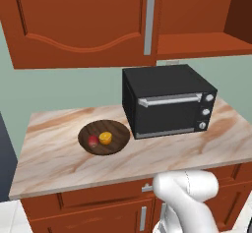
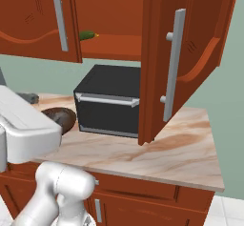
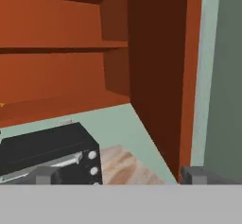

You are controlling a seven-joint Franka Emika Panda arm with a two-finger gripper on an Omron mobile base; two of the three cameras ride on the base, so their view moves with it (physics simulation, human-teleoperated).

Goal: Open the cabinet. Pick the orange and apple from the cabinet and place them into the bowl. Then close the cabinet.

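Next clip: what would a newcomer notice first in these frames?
The cabinet's right door swung wide open over the marble counter, with a small green vegetable left on its shelf. Then the black microwave beneath it, and beside that the dark bowl already holding the apple and the orange.

Open reddish-brown wooden wall cabinet (image 3: 71, 76): one bare shelf across the middle, floor board below it. Its swung-open door (image 3: 163, 76) stands edge-on at right, grey-green wall (image 3: 227, 76) past it. Below: black microwave box (image 3: 47, 150) with three white knobs and a grey handle, on a marbled beige counter (image 3: 125, 168). Gripper (image 3: 120, 176) fingertips wide apart at the bottom, nothing between them.
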